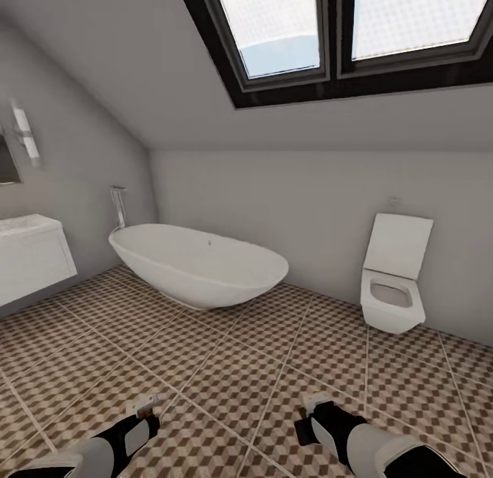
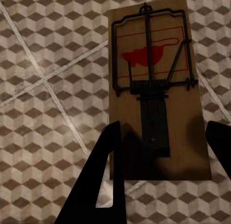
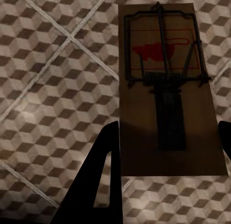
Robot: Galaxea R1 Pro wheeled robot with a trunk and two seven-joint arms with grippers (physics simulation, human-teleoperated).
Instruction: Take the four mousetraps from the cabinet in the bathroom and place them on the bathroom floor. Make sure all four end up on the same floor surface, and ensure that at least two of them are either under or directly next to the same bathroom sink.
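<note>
Room: the robot faces the far wall, with the bathtub [image 1: 198, 262] centre-left, the toilet [image 1: 394, 279] at right and a skylight [image 1: 342, 33] overhead.
Sink: the white vanity with its sink [image 1: 31, 259] hangs at the far left, well apart from both arms.
Floor: the bathroom floor [image 1: 274, 368] of cube-pattern tiles runs from the near edge to the tub, and it lies under both traps in the wrist views.
Left gripper: the left gripper [image 2: 161, 173] is clamped on a mousetrap [image 2: 156, 89], one dark finger against each long edge at the board's near end.
Right gripper: same story here, the right gripper [image 3: 166, 173] pinches a second mousetrap [image 3: 168, 89] by its long edges, spring and wire bar pointing away.
In the head view: both wrists sit low at the near edge, the left gripper [image 1: 147, 409] and the right gripper [image 1: 311, 413] well apart (the traps themselves are too small to make out there).
Handling: each trap looks light, flat and stiff, a thin wooden board, so an edge pinch should hold it; the wire bar and spring look delicate and springy, best left untouched.
Where to hold: the bare wood near the tail end, clear of the red bait patch.
Judgement: two traps in hand, the sink off to the left, so the carry probably turns that way.
</note>
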